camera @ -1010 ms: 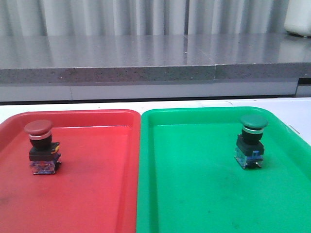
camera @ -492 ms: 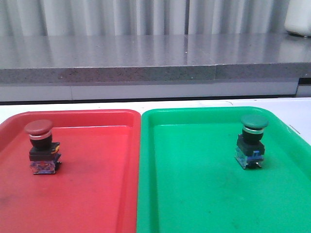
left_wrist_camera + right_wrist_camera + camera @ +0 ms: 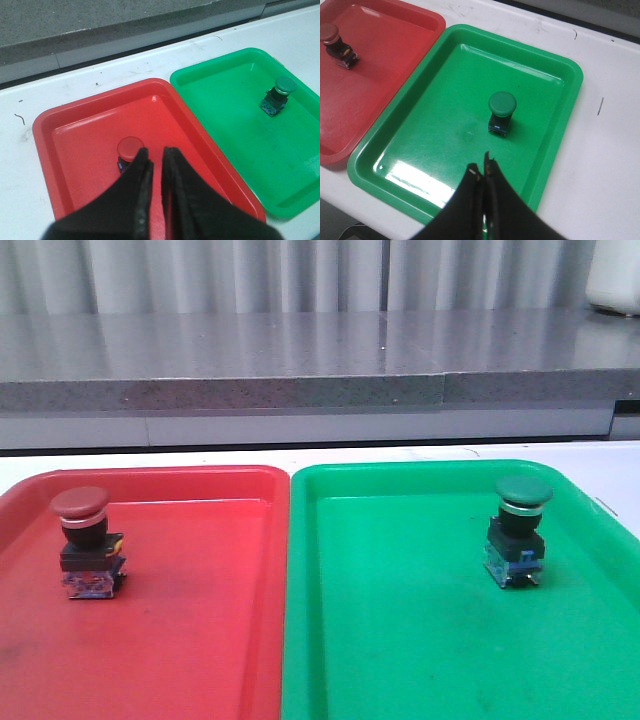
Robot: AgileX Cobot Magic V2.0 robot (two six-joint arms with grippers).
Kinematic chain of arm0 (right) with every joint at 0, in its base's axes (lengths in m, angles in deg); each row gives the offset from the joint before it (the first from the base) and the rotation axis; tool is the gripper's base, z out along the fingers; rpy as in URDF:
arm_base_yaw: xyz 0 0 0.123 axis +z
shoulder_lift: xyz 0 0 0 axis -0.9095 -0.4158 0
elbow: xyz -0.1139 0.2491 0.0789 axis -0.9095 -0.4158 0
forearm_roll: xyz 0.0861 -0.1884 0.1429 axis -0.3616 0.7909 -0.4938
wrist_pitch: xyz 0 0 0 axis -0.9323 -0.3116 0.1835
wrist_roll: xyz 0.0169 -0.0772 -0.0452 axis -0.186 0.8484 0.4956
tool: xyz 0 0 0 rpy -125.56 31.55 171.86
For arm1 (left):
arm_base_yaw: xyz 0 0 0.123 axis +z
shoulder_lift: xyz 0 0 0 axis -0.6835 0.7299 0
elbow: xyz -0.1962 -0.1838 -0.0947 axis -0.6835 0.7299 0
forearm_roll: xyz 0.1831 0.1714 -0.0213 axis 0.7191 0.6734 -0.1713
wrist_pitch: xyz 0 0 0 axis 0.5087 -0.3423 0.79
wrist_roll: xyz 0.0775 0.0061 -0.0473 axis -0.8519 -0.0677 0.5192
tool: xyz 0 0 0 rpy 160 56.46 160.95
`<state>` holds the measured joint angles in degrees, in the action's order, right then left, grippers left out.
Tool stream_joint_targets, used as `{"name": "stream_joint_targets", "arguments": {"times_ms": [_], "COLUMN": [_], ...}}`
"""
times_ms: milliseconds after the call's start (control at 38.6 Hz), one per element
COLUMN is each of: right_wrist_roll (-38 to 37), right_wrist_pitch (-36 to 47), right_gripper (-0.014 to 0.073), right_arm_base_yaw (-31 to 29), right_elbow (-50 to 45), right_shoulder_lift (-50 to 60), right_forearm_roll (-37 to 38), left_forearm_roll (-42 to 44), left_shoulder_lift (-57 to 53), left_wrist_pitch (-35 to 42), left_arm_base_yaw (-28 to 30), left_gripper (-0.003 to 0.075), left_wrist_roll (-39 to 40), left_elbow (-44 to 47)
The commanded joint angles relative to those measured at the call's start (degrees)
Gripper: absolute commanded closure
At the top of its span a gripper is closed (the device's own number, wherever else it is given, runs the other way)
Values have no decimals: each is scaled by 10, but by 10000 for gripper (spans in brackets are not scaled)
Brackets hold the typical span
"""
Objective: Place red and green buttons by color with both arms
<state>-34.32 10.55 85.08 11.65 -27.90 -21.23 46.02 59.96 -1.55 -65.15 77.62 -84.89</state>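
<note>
The red button [image 3: 83, 542] stands in the red tray [image 3: 200, 640], the green button [image 3: 519, 531] in the green tray [image 3: 400, 640], so colors match; the left gripper [image 3: 154, 156] and right gripper [image 3: 481, 169] hang above with jaws nearly closed, holding nothing.

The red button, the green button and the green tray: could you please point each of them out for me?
red button [image 3: 79, 503], front view, on its dull red cap.
green button [image 3: 502, 103], right wrist view, on its cap.
green tray [image 3: 400, 640], front view, on its bare floor.
</note>
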Motion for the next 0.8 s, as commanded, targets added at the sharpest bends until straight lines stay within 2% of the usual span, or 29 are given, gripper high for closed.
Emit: {"name": "stream_joint_targets", "arguments": {"times_ms": [0, 181, 492, 777], "right_wrist_roll": [-1, -1, -1, -1], "right_wrist_pitch": [33, 33, 33, 33], "right_gripper": [654, 654, 654, 654], "right_arm_base_yaw": [0, 0, 0, 0], "right_elbow": [14, 14, 14, 14], "right_shoulder_lift": [1, 1, 1, 1], "right_forearm_roll": [2, 2, 2, 2], "left_forearm_roll": [-7, 14, 35, 35], "left_shoulder_lift": [2, -23, -185, -334], "left_wrist_pitch": [40, 76, 261, 353], "left_arm_base_yaw": [-5, 2, 134, 217], "left_gripper": [740, 740, 740, 740], "left_wrist_roll": [3, 3, 3, 3], "left_elbow": [-13, 12, 196, 361]}}
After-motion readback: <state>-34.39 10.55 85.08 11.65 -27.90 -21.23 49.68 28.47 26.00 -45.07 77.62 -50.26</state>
